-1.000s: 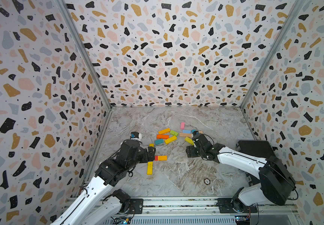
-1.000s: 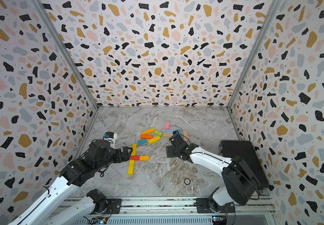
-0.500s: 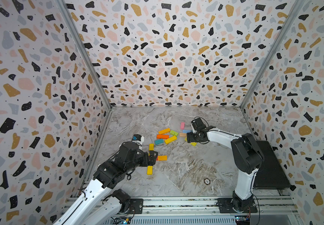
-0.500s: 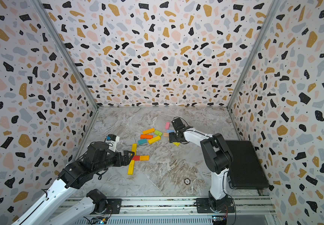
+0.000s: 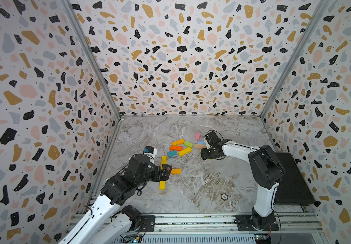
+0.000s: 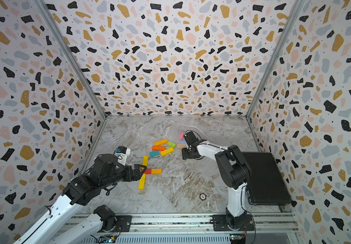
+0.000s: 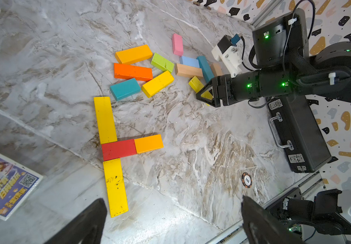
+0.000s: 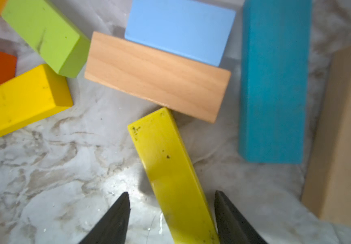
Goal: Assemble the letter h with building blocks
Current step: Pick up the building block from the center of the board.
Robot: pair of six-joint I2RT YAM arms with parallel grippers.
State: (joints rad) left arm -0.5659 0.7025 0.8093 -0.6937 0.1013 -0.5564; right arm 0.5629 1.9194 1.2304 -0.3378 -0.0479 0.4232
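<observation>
Marble tabletop carries building blocks. We note started letter left of centre: far yellow bar, red block and near yellow bar in one column, ends touching; orange block touching red block's right end. Loose pile lies just beyond, farther back. At pile's right edge, right gripper straddles dull yellow block, one finger touching, gap at other: jaws not clamped. Left gripper hangs above started letter, spread wide, empty. Black case at table's right edge.

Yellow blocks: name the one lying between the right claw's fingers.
The duller yellow bar beside the plain wood block; no other yellow lies inside the right claw.
</observation>
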